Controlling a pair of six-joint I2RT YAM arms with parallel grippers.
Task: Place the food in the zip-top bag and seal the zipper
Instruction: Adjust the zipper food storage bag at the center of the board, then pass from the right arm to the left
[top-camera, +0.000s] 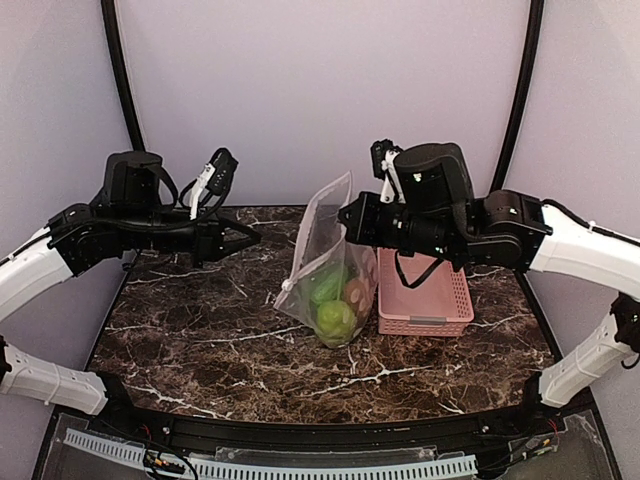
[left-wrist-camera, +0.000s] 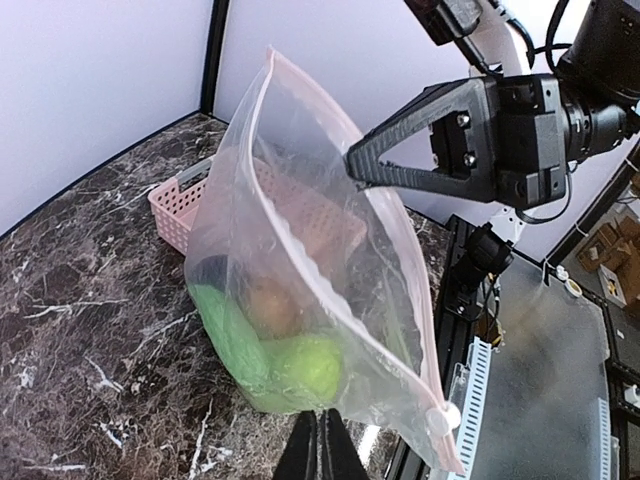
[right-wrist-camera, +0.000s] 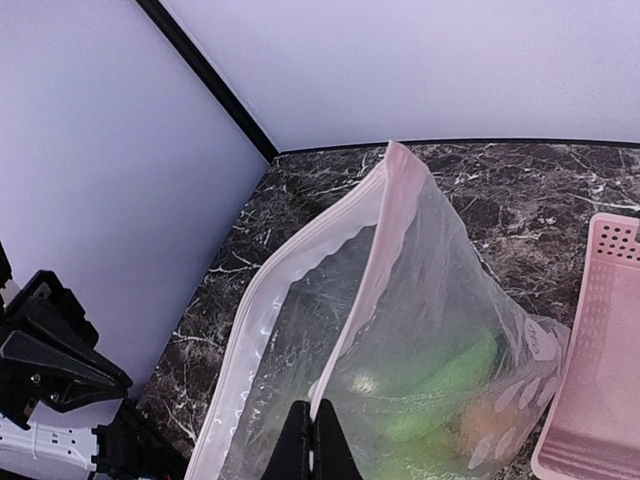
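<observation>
Dark marble table (top-camera: 200, 340), pale lilac walls (top-camera: 320, 80)

A: Room left of the zip-top bag (top-camera: 325, 275)?
B: Yes. Bare desk (top-camera: 190, 330) between left pincer (top-camera: 255, 237) and bag, and in front too. Right side blocked: pink basket (top-camera: 425, 295) just beside it. Right pincer (top-camera: 343, 213) occupies the top edge.

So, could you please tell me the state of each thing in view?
zip-top bag: upright, held by one lip.
zipper: open, slider at lower end.
food: inside the bag.
pink basket: upright beside the bag.
left hand: shut, empty.
right hand: shut on the bag.
</observation>
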